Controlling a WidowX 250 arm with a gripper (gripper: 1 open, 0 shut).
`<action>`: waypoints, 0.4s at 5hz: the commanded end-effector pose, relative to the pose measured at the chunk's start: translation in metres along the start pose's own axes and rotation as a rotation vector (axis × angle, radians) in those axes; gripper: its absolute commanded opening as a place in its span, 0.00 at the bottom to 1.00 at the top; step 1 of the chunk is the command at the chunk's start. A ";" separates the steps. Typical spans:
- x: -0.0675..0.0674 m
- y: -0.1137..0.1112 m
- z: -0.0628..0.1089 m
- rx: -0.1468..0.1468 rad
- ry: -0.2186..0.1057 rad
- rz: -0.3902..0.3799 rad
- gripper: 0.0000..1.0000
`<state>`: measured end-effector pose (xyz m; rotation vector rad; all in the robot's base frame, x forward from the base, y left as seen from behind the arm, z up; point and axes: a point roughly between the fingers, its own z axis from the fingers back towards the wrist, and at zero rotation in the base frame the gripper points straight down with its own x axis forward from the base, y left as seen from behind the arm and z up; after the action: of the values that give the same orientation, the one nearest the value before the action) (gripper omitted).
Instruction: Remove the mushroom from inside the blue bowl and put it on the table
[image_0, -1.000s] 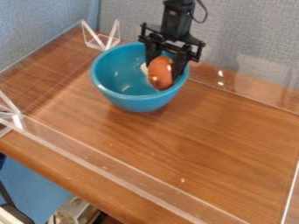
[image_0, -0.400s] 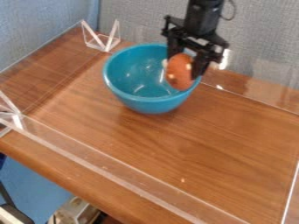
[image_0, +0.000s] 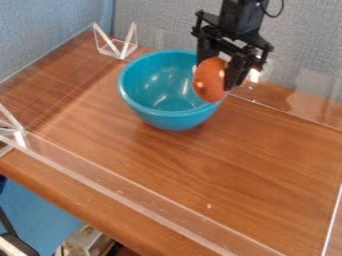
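Clear acrylic walls edge the scene, with grey textured panels (speckled ones) behind.

No text, label, brand, number or sign can be read anywhere in the view.
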<state>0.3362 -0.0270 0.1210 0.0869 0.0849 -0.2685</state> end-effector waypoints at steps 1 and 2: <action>-0.003 0.008 0.039 0.014 -0.102 0.019 0.00; -0.008 0.014 0.038 0.013 -0.098 0.030 0.00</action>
<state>0.3344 -0.0161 0.1311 0.0841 0.0761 -0.2477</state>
